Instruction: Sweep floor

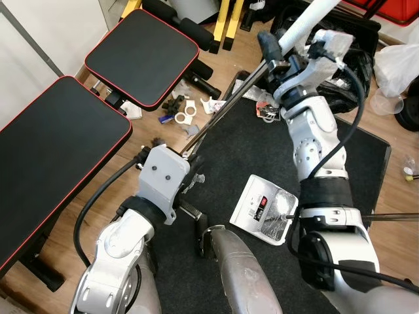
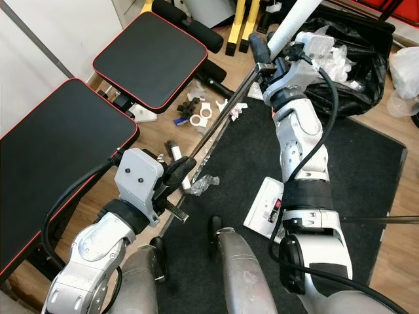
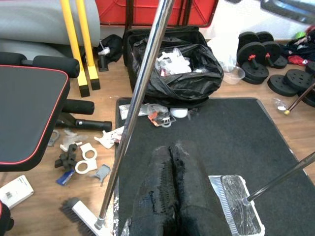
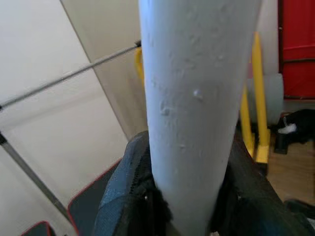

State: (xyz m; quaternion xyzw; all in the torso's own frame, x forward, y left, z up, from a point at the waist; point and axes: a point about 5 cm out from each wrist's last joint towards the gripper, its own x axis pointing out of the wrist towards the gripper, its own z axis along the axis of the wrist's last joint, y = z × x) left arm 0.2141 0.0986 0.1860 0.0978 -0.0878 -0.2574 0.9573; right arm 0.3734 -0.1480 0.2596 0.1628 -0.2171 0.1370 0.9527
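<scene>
right gripper [image 4: 187, 196] is clamped around the white upper grip of the broom [image 2: 216, 124], raised high over a black mat [image 1: 262, 150]. left gripper [image 3: 170, 196], lower down, has its two black fingers pressed together beside the steel shaft; whether they pinch it cannot be made out from the head views. the broom slants down to its brush head [image 3: 81, 216], which rests on wood floor at the mat's edge and is partly cut off. scattered litter [image 1: 186, 112] lies just beyond it, near a red-trimmed black bench [image 1: 141, 55]. a black rubbish bag [image 3: 172, 69], stuffed with white scraps, sits at the mat's far edge. a foil-lined dustpan [image 1: 265, 209] lies on the mat, partly behind the right arm.
</scene>
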